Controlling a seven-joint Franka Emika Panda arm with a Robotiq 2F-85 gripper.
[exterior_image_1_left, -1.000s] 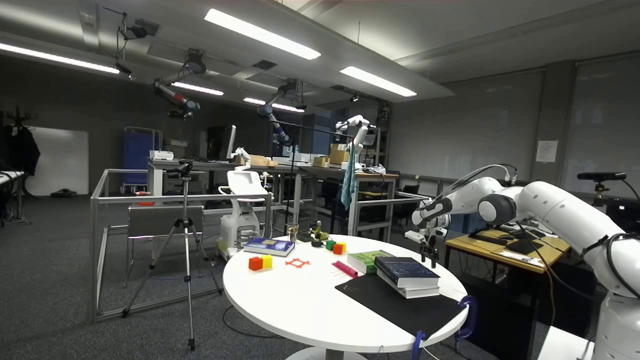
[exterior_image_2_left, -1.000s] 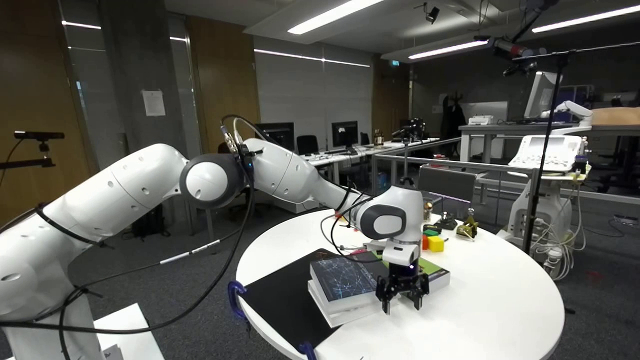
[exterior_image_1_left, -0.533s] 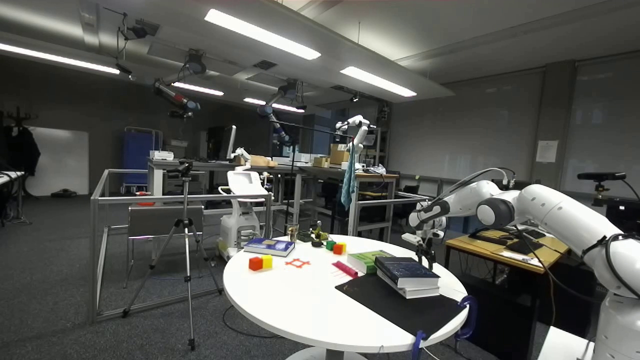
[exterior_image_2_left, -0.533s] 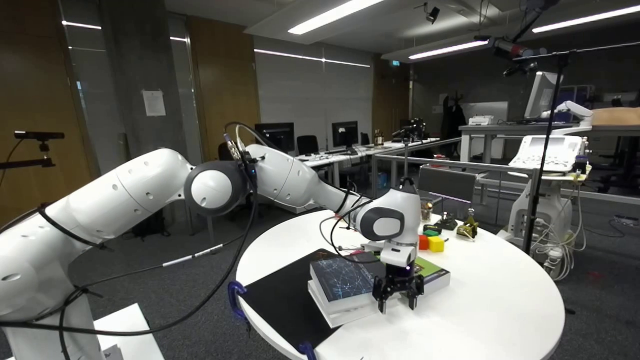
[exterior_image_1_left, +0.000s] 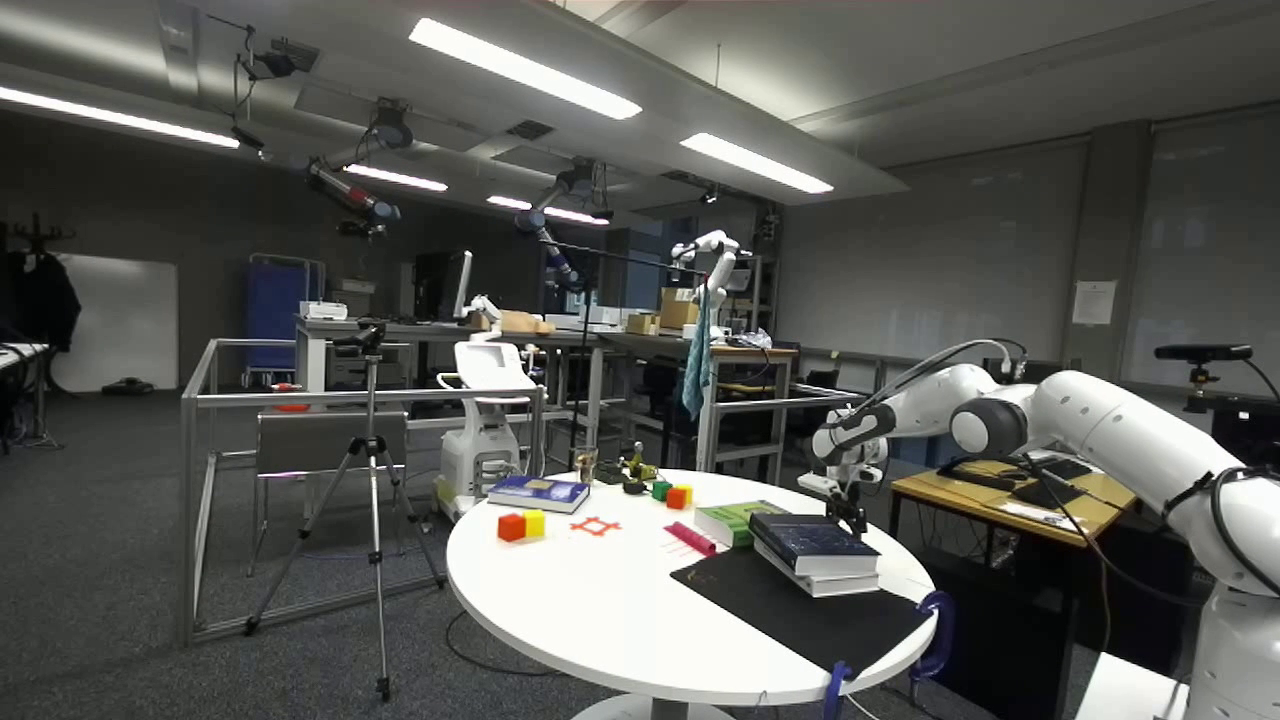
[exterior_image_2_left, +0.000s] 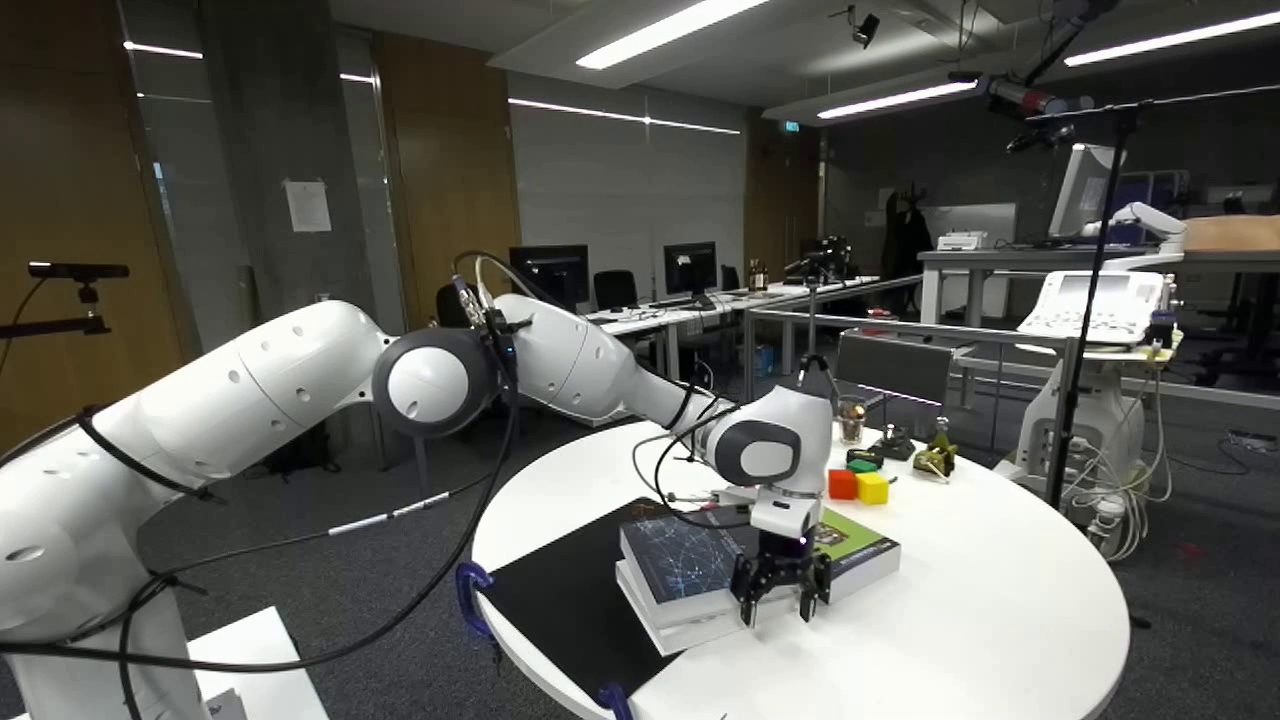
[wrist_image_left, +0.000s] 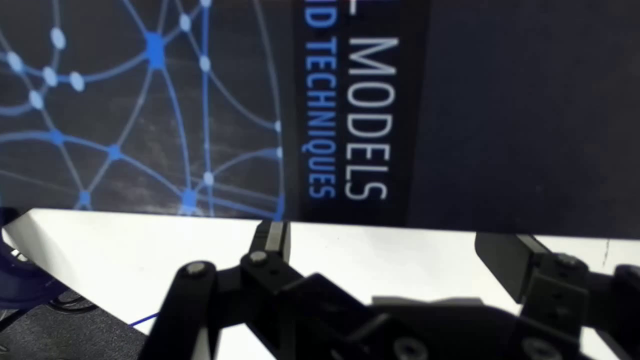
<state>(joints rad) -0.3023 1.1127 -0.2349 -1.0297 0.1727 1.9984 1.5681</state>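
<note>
Downward, end effector (exterior_image_2_left: 778, 608) beside books (exterior_image_2_left: 683, 572).

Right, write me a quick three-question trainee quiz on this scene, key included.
1. True or false: the fingers stand apart.
2. Fill in: in the wrist view, the white word shown whole on the dark book is ...
3. Choose: the stack topped by that book holds (a) five books, (b) two books, (c) four books.

Key: 1 true, there is a gap between them; 2 MODELS; 3 b, one book on another.
</note>
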